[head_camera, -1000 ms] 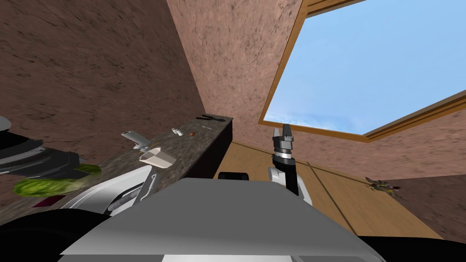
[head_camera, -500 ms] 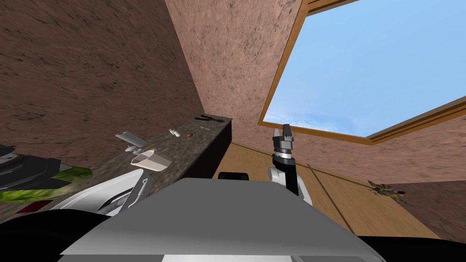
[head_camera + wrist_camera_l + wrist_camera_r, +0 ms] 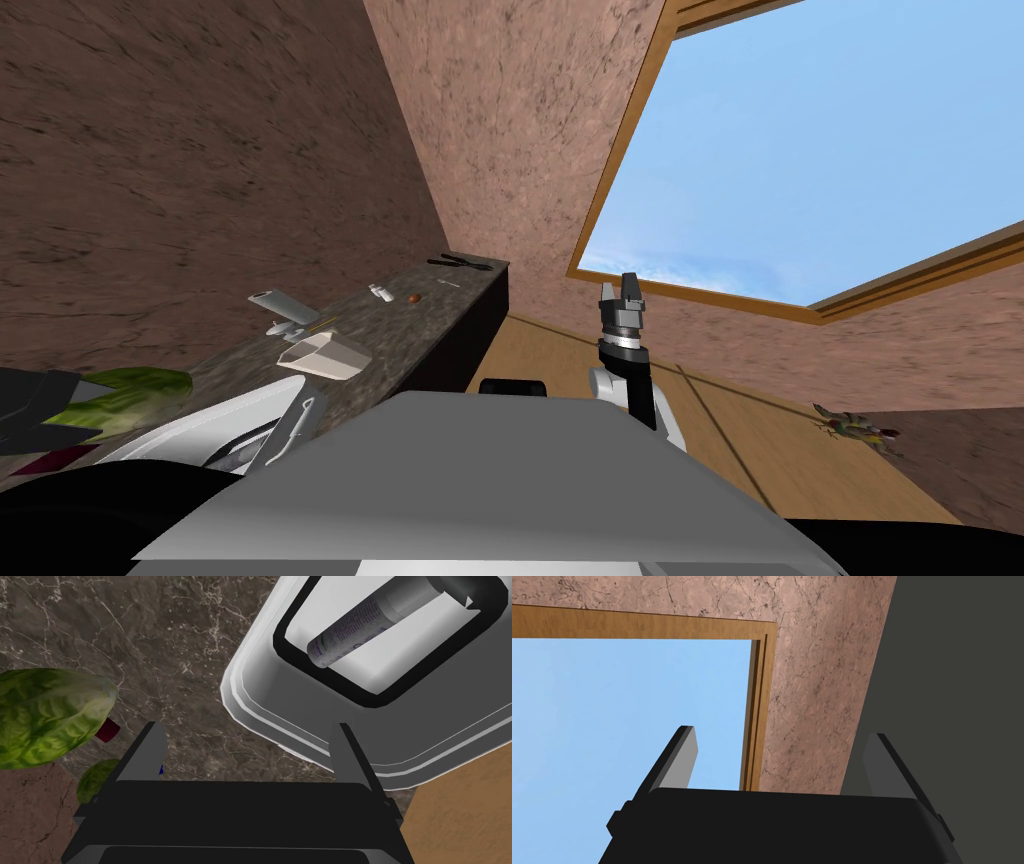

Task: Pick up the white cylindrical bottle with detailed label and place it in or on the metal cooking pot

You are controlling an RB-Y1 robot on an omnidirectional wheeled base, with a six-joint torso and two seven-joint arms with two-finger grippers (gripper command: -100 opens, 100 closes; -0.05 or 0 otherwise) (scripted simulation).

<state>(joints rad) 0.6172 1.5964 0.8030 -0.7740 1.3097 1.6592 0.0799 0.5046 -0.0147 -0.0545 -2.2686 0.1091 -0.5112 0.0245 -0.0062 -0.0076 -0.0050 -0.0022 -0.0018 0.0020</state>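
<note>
Dark marble counter (image 3: 165,641) runs along the left wall, and its front edge drops to the wood floor (image 3: 600,370). The pot (image 3: 280,711), drawn white and grey with a black inner rim, sits close to that edge. The bottle (image 3: 365,623) lies on its side inside the pot, label showing.

The left gripper (image 3: 247,726) hangs above the counter with its fingers wide apart and nothing between them. One finger is over the pot's rim, the other over bare marble. A strip of bare marble separates the pot from the lettuces (image 3: 45,713), and a small dark red thing (image 3: 107,730) peeks out beside the leaves.

The right gripper (image 3: 622,290) is raised over the floor, well apart from the counter, its fingers also wide and empty.

Count: one bottle, one pot, two lettuces. Farther along the counter lie five more things: one tipped white cup (image 3: 325,357), one grey cylinder (image 3: 280,303), one small white piece (image 3: 380,293), one brown bit (image 3: 413,297) and one black tool (image 3: 460,263) at the far end.
</note>
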